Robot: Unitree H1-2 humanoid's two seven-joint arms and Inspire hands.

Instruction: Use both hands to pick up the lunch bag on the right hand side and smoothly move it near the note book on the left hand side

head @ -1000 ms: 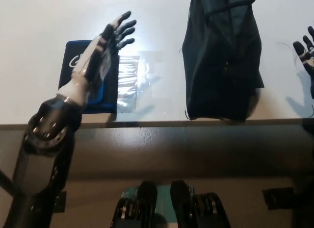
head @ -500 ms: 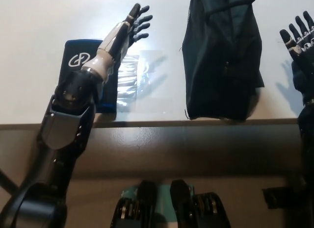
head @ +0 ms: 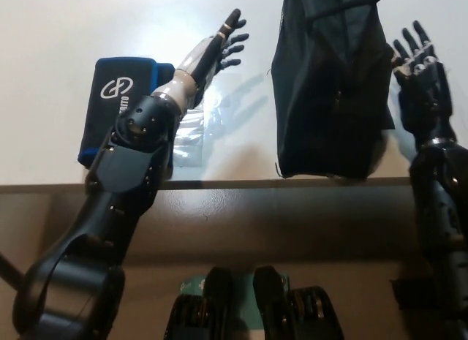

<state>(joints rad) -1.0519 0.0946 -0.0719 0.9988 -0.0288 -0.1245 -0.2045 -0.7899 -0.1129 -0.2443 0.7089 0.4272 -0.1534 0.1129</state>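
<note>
Operator: Left hand [head: 216, 47] status?

Technician: Extended over the worktop [head: 51, 33], fingers spread apart and holding nothing. It lies just left of the lunch bag [head: 330, 84], with a visible gap between fingertips and fabric. Its forearm crosses the right edge of the notebook [head: 117, 106].

Operator: Right hand [head: 414, 62]?

Technician: Raised at the bag's right side, fingers apart and pointing toward the far side of the worktop, holding nothing. It sits just beside the bag's right edge (contact with the fabric cannot be confirmed from the head view).

Operator: Position of the bag?

Technician: Dark, soft-sided, resting on the worktop right of centre. Its near end lies close to the front edge of the worktop; its far end runs out of the top of the picture. It stands between the two hands.

Operator: And the notebook?

Technician: Blue cover with a white logo, flat on the worktop at the left, well apart from the bag. A clear plastic sheet [head: 208, 121] lies between notebook and bag, partly under the left forearm.
</note>
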